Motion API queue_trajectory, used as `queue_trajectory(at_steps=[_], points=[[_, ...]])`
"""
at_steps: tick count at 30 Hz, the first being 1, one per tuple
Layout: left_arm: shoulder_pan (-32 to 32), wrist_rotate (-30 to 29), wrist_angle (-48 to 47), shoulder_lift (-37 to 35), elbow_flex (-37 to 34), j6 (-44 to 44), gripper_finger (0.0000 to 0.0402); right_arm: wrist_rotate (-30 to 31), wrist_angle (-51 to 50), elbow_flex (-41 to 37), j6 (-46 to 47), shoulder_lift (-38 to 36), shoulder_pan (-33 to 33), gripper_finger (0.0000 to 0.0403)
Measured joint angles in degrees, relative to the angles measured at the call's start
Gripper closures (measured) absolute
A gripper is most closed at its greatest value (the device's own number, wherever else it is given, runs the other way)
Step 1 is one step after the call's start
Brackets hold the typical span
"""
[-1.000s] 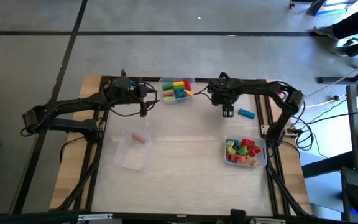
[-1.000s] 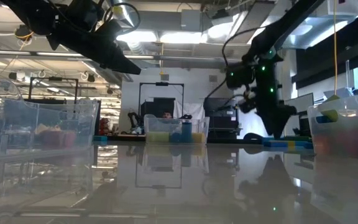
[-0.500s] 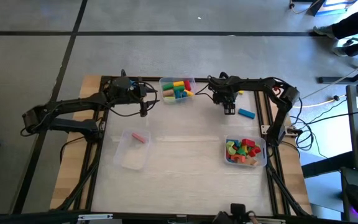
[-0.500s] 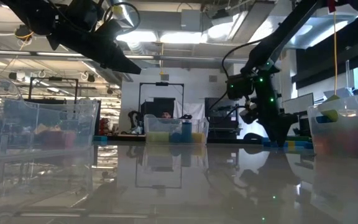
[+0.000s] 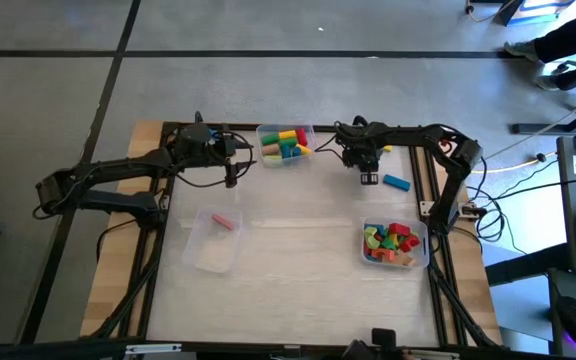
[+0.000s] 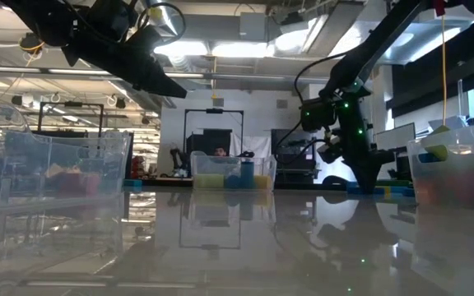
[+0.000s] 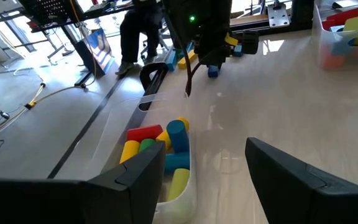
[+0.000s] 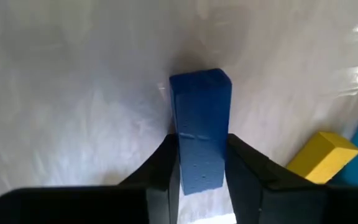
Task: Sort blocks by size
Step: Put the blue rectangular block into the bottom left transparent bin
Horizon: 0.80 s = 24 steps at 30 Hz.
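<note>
Slippage is my worry: my right hand (image 8: pixel 197 177) has its fingers clamped on the dark blue block (image 8: pixel 200 127), which lies on the bench (image 5: pixel 298 250) near the far edge, and the grip sits near one end, so it could pivot when lifted. A yellow block (image 8: pixel 321 157) lies just beside it. My left hand (image 7: pixel 201 171) waits with fingers apart just left of the far bin (image 5: pixel 285 143).

I see a dark blue block (image 8: pixel 200 127) between my right gripper's (image 8: pixel 197 180) black fingers, with a yellow block (image 8: pixel 322 157) at its 4 o'clock. The far bin (image 5: pixel 264 133) holds yellow, red, green and blue cylinders. A pink bar (image 5: pixel 225 221) lies in the clear left bin (image 5: pixel 204 258). The table (image 5: pixel 298 270) is pale, almost white.
</note>
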Motion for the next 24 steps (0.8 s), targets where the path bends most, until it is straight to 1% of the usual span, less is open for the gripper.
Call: queue_trajectory(at_steps=[6,13,24], points=[[0.0,-0.01,0.0,0.0,0.0,-0.01,0.0183,-0.02,0.19,-0.04,3.52,0.03,-0.02,0.0292],[0.0,0.0,0.24,0.0,0.0,0.2,0.0183,-0.24,0.24,-0.05,3.65,0.03,-0.02,0.0308],[0.0,0.01,0.74,0.0,0.0,-0.39,0.0183,-0.38,0.1,-0.09,5.24,-0.28,-0.02,0.0304]])
